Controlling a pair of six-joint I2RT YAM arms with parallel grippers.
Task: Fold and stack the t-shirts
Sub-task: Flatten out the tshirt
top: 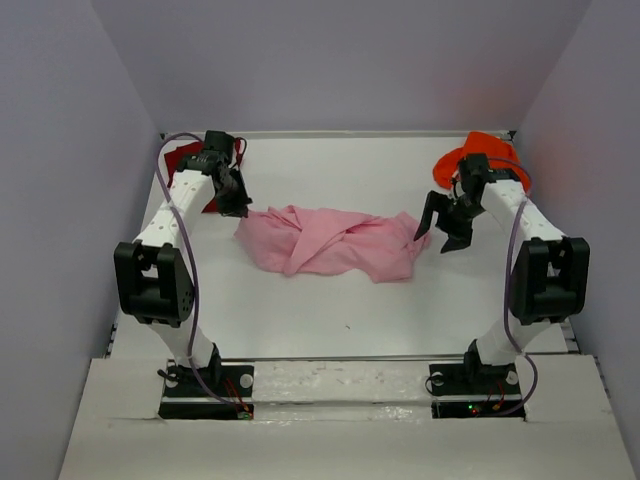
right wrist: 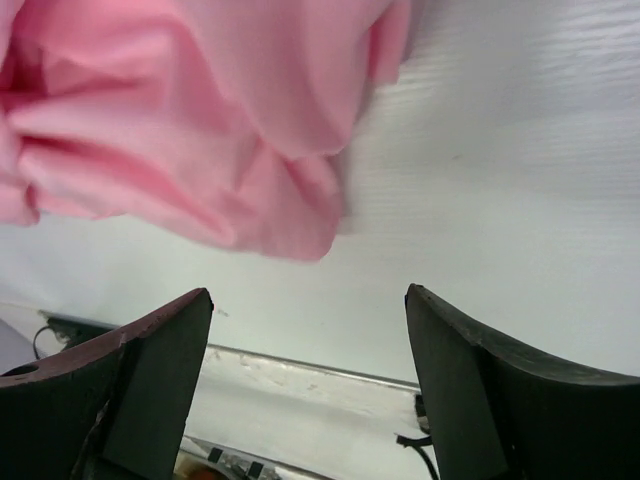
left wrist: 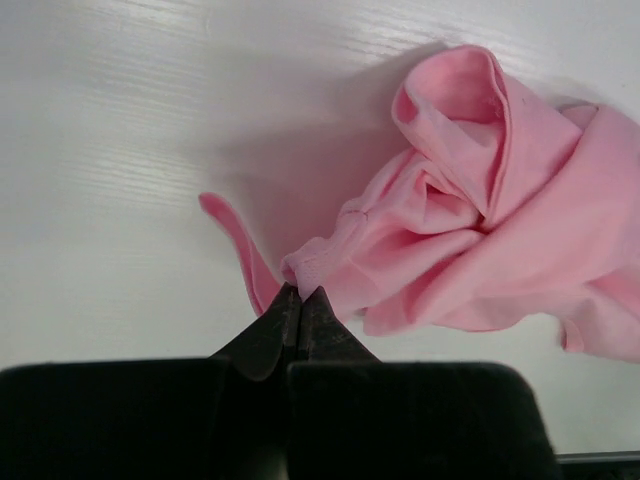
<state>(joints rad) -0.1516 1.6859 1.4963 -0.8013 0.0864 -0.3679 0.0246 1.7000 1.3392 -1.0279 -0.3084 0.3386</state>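
Observation:
The light pink t-shirt point(top: 330, 240) lies crumpled in the middle of the white table, reaching from one gripper to the other. My left gripper point(top: 237, 205) is at its left end, jaws shut on an edge of the pink cloth point(left wrist: 480, 200); the pinch shows at the left gripper point(left wrist: 300, 292). My right gripper point(top: 443, 232) hangs open just off the shirt's right end. In its wrist view the right gripper point(right wrist: 310, 292) has nothing between its fingers, and the pink t-shirt point(right wrist: 200, 120) lies beyond the tips. The dark red t-shirt point(top: 183, 157) sits at the back left corner, the bright orange t-shirt point(top: 455, 162) at the back right.
Grey walls close in the table point(top: 330, 310) on the left, right and back. A metal rail point(right wrist: 300, 375) runs along the near edge, with both arm bases point(top: 205, 385) bolted just behind it.

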